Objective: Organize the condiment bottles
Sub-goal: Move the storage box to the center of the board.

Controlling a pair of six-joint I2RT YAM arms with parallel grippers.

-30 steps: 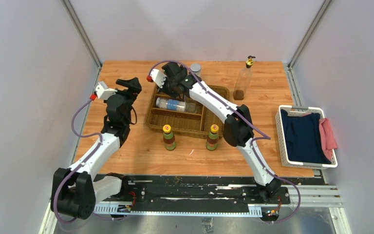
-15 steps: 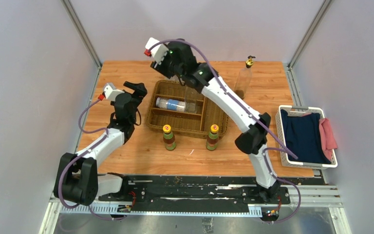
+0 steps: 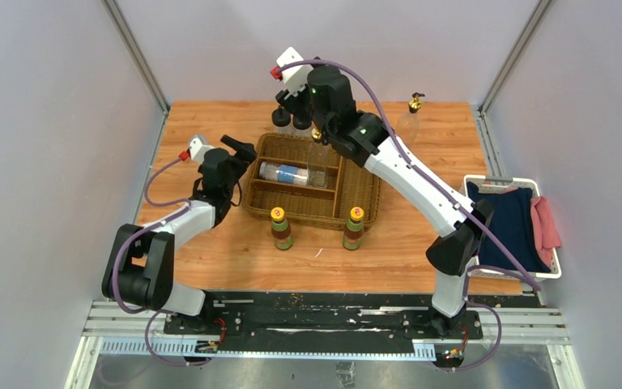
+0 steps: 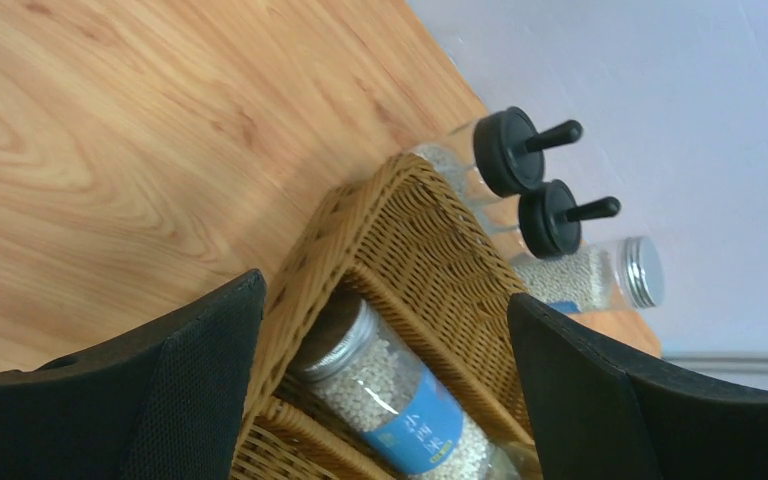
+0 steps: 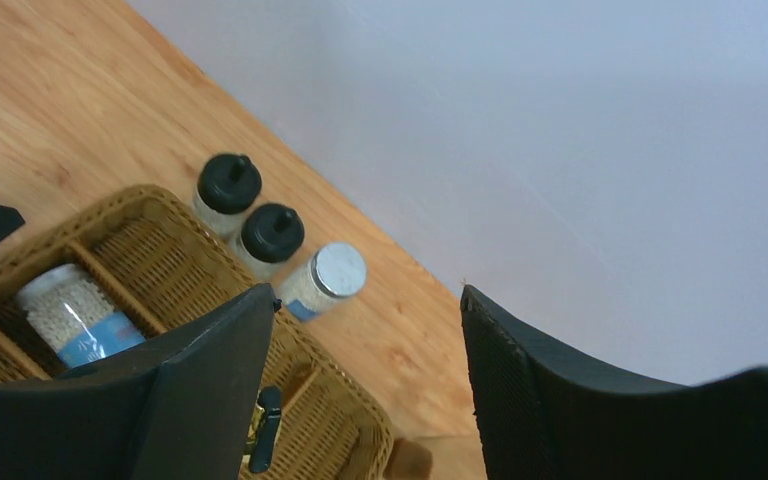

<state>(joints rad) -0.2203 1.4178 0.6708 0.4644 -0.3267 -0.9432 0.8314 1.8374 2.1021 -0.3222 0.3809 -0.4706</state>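
Hovering over wicker basket [image 3: 370, 198]: right tool [image 5: 365, 300], fingers spread, gripping nothing. Left tool [image 4: 385, 295] at basket's left rim, spread, empty.

Condiment bottles, counted:
- Inside basket: one lying grey-lidded jar [image 3: 283, 173], one upright gold-topped bottle [image 3: 317, 162].
- Behind basket: two black-capped bottles [image 3: 281, 118] [image 3: 300, 121], one standing grey-lidded jar [image 5: 322, 278], one far gold-topped bottle [image 3: 412, 105] partly hidden by right arm.
- In front: two yellow-capped bottles [image 3: 282, 229] [image 3: 354, 228] on counter [image 3: 210, 251].

White bin [image 3: 468, 231] right of basket.

From above and behind the arm bases we overlooked the whole bench [image 3: 227, 255]. Our left wrist view sat low, close beside the basket [image 4: 410, 230]; the right wrist looked down from higher. All shared the basket's far corner and black-capped bottles [image 4: 508, 150].
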